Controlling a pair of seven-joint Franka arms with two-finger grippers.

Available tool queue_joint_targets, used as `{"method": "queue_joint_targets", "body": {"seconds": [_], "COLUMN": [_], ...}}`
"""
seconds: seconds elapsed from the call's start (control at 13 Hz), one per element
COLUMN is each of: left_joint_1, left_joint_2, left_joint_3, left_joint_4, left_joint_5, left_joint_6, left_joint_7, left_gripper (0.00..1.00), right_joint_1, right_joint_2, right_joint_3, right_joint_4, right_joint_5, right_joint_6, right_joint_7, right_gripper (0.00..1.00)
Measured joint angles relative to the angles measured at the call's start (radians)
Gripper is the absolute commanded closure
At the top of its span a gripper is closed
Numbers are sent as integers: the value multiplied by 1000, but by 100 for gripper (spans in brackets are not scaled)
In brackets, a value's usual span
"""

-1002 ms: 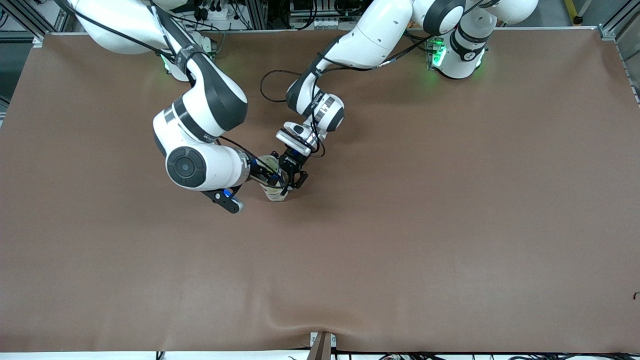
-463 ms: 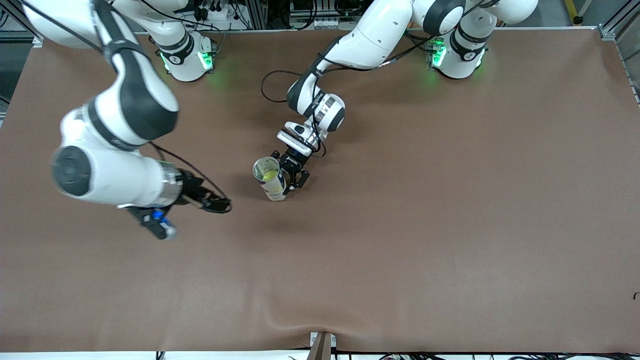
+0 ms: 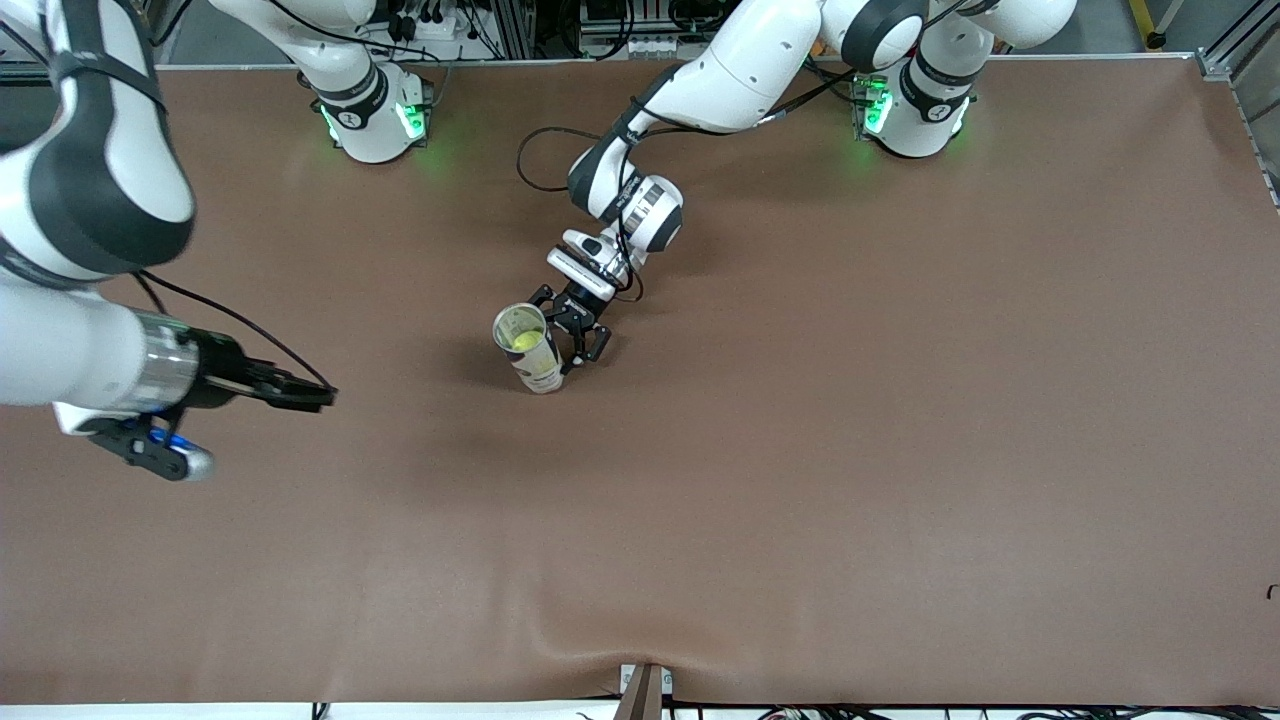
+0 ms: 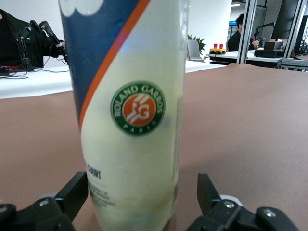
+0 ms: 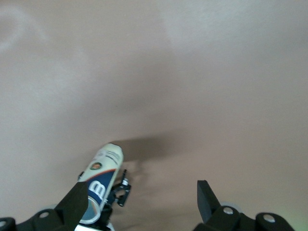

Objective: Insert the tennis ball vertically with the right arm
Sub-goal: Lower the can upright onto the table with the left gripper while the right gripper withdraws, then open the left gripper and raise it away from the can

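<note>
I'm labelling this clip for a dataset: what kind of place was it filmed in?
Most likely a robotics lab inside an office-like space. Two fixed arms work over a brown-covered table framed with aluminium rails, and the left wrist view shows desks with a monitor past the tennis ball can.

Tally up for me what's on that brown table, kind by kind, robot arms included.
White robot arms with black end effectors: 2 (left end effector, right end effector)
Upright clear plastic tennis ball tube with a blue and orange label: 1
Yellow-green tennis ball inside the tube: 1
Total: 4
</note>
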Motion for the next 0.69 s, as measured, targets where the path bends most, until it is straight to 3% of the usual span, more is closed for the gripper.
{"method": "queue_joint_targets", "body": {"seconds": [0.31, 0.54, 0.69], "left_joint_1": [3, 4, 6], "left_joint_2": [-6, -31, -62], "left_joint_3": [-1, -6, -34], "left_joint_4": [-40, -94, -142], "left_joint_5": [0, -3, -39], "left_joint_6": [0, 0, 1], "left_joint_7": [0, -1, -3], "left_gripper": [0, 0, 0], "right_joint_1": [-6, 82, 87], "right_joint_2": [-80, -179, -255], "right_joint_3": [-2, -107, -133], "right_joint_4": [69, 64, -7], "right_joint_5": [-45, -91, -95], "right_joint_6": [-194, -230, -220], "right_joint_7": [-165, -265, -287], "right_gripper": [0, 0, 0]}}
